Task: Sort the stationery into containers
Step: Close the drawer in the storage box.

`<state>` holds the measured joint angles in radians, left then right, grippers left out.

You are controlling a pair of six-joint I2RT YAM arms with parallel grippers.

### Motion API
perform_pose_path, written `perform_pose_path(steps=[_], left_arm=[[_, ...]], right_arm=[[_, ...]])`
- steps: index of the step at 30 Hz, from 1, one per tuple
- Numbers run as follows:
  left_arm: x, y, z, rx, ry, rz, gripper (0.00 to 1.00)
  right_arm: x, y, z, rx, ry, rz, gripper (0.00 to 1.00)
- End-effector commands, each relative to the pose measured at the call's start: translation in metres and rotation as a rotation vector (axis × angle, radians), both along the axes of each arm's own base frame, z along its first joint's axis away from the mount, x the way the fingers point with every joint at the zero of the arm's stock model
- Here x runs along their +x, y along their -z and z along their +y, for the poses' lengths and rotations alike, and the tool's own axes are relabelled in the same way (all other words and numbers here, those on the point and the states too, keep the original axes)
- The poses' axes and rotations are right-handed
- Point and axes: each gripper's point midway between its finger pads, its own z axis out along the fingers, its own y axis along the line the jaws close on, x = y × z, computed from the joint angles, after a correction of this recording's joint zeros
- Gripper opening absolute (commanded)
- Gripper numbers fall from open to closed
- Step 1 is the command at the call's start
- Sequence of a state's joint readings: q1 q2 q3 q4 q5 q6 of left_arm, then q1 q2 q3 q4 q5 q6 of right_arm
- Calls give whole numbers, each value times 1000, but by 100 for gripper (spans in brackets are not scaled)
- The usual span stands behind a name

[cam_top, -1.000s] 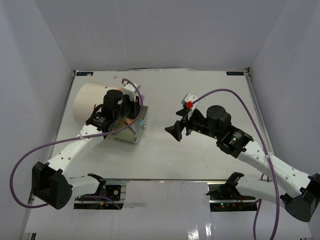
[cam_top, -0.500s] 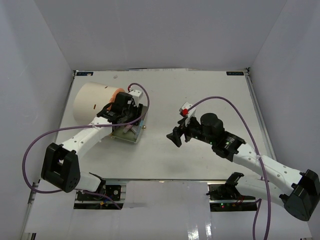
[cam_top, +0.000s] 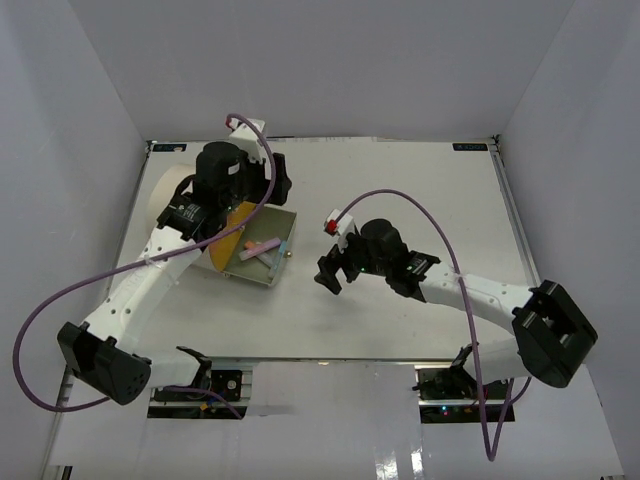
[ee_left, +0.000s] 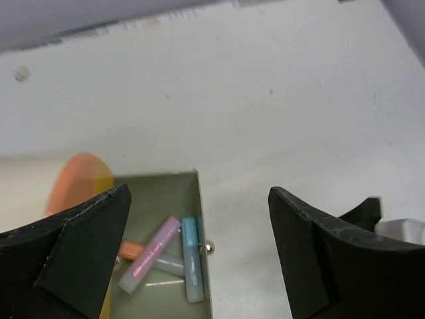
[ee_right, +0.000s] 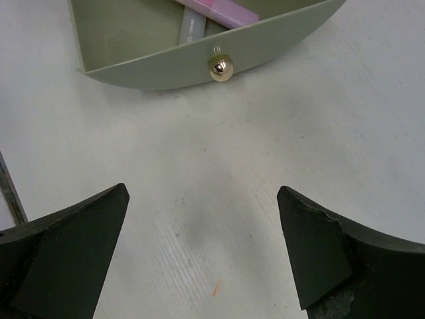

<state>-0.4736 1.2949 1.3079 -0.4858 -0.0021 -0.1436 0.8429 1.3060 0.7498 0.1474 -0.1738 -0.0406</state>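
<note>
The container is a cream cylinder (cam_top: 170,195) lying on its side with an orange face (cam_top: 232,228). One green drawer (cam_top: 282,228) is pulled out onto the table, its brass knob (ee_right: 220,67) facing my right arm. In the drawer (ee_left: 159,183) lie a pink pen (ee_left: 149,256), a blue pen (ee_left: 191,259), an orange piece (ee_left: 131,250) and a clear one (ee_left: 166,264). My left gripper (cam_top: 272,178) hangs open above the drawer's far side, holding nothing. To the right of the drawer my right gripper (cam_top: 330,272) is open over bare table, with the knob just ahead of its fingertips (ee_right: 73,246).
White walls close in the table (cam_top: 400,200) at the back and on both sides. Purple cables loop over both arms. In the left wrist view part of the right arm (ee_left: 392,226) shows at the lower right.
My left gripper has opened and risen back from the drawer, and the pens inside now lie in plain sight. My right gripper has moved left, closer to the drawer front.
</note>
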Motion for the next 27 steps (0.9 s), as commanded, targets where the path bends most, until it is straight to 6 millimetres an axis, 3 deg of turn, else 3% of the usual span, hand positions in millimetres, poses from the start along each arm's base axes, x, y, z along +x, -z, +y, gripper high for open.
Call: perform_pose_path(steps=[1, 2, 4, 8, 12, 15, 19, 27], left_arm=[[4, -58, 30, -13, -147, -135, 96], [7, -61, 36, 5, -175, -146, 96], [17, -63, 56, 42, -243, -160, 96], [32, -59, 92, 37, -332, -151, 96], [46, -51, 141, 1, -447, -143, 96], [50, -47, 158, -51, -480, -155, 96], [54, -40, 164, -69, -488, -184, 96], [52, 11, 161, -64, -475, -126, 96]], right_arm=[[17, -34, 33, 102, -63, -96, 100], [18, -23, 38, 91, -78, -74, 95], [22, -24, 48, 109, -95, -80, 94], [33, 3, 63, 75, -110, -43, 90], [40, 15, 77, 80, -137, -41, 83], [47, 24, 86, 68, -148, -43, 77], [58, 33, 98, 56, -160, -46, 71], [73, 42, 118, 59, -183, -42, 64]])
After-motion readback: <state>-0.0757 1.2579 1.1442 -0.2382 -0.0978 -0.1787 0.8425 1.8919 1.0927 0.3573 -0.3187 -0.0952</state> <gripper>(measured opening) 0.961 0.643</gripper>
